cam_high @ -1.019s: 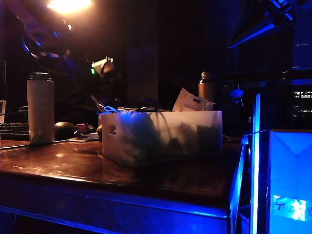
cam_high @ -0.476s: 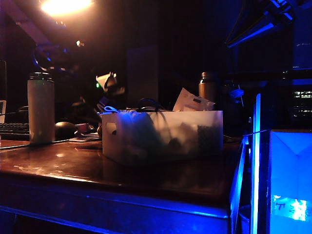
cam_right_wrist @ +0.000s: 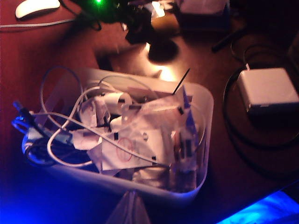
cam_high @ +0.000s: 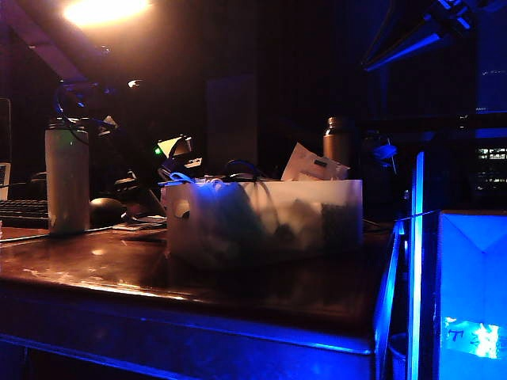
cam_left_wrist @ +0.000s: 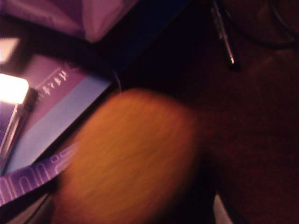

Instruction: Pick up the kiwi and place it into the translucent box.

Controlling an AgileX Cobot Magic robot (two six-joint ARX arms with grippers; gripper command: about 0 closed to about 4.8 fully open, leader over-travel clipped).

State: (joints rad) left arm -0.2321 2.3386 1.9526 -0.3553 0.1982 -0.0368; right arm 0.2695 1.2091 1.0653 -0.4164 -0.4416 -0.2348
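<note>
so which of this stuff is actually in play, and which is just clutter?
In play:
- kiwi
- translucent box
- left pincer, open, coming down behind the box

Clutter:
- white flask
- mouse
- brown bottle
- power adapter
- right pincer, shut

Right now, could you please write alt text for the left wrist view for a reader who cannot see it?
A blurred, fuzzy brown kiwi fills the lower middle of the picture, lying on a dark table close under the camera. Beside it are a booklet and a pen. The left gripper's fingers show at the bottom edge.
</note>
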